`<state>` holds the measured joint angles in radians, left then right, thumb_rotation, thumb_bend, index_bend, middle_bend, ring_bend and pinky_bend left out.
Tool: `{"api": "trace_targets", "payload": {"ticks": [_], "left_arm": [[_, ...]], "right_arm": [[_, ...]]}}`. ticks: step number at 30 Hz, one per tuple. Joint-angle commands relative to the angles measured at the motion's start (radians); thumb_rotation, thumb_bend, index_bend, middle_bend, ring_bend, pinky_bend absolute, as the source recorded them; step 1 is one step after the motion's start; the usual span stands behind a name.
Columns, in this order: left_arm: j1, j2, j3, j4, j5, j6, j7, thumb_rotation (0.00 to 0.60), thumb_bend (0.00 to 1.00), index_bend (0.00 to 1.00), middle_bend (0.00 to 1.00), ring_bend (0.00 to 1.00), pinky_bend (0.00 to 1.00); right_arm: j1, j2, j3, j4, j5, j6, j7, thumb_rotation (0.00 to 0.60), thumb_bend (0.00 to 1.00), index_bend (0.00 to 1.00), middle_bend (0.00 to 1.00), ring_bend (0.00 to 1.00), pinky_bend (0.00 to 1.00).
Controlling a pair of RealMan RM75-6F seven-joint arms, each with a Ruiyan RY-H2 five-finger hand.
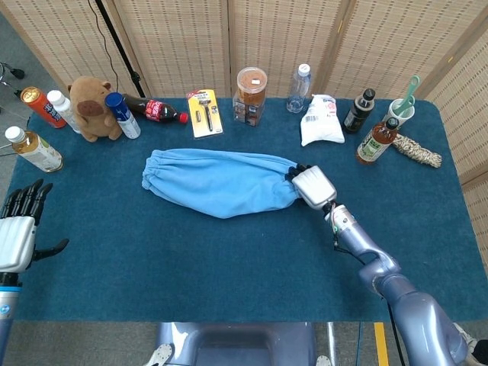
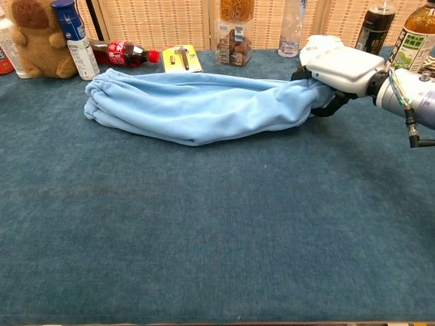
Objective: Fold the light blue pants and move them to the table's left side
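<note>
The light blue pants (image 1: pixel 217 183) (image 2: pixel 204 102) lie folded lengthwise as a long bundle across the middle of the table, elastic end to the left. My right hand (image 1: pixel 311 187) (image 2: pixel 338 68) grips the bundle's right end, which is bunched. My left hand (image 1: pixel 18 232) hovers at the table's left edge with its fingers apart and nothing in it; only the head view shows it.
Along the back stand a plush toy (image 1: pixel 91 107), several bottles (image 1: pixel 122 114), a cola bottle (image 1: pixel 164 112), a razor pack (image 1: pixel 203 112), a snack jar (image 1: pixel 250 95), a white bag (image 1: pixel 320 120) and sauce bottles (image 1: pixel 375 141). A tea bottle (image 1: pixel 32 149) stands far left.
</note>
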<state>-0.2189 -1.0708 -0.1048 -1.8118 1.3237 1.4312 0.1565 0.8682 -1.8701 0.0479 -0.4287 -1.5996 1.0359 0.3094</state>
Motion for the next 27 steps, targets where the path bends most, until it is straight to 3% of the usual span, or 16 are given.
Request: {"api": "trace_targets", "payload": {"ticks": [1, 9, 14, 18, 27], "left_arm": [[0.001, 0.0, -0.001, 0.0, 0.0, -0.001, -0.001, 0.6, 0.14, 0.0, 0.0, 0.0, 0.0], [0.004, 0.002, 0.0, -0.004, 0.006, -0.004, -0.004, 0.6, 0.14, 0.0, 0.0, 0.0, 0.0], [0.006, 0.004, 0.003, -0.01, 0.018, -0.005, -0.003, 0.6, 0.14, 0.0, 0.0, 0.0, 0.0], [0.004, 0.004, 0.004, -0.014, 0.026, -0.01, -0.002, 0.6, 0.14, 0.0, 0.0, 0.0, 0.0], [0.003, 0.011, 0.003, -0.011, 0.031, -0.019, -0.013, 0.6, 0.14, 0.0, 0.0, 0.0, 0.0]], "right_arm": [[-0.004, -0.022, -0.006, 0.043, -0.008, 0.029, 0.036, 0.6, 0.84, 0.59, 0.46, 0.4, 0.56], [-0.017, 0.0, -0.01, 0.096, -0.012, 0.092, 0.085, 0.6, 0.84, 0.59, 0.46, 0.4, 0.56], [-0.014, 0.042, 0.006, 0.071, 0.007, 0.092, 0.099, 0.6, 0.87, 0.59, 0.46, 0.4, 0.56], [0.006, 0.087, 0.027, -0.017, 0.024, 0.085, 0.067, 0.6, 0.87, 0.59, 0.46, 0.4, 0.56], [0.087, 0.154, 0.128, -0.314, 0.114, -0.012, -0.198, 0.6, 0.88, 0.59, 0.46, 0.4, 0.56]]}}
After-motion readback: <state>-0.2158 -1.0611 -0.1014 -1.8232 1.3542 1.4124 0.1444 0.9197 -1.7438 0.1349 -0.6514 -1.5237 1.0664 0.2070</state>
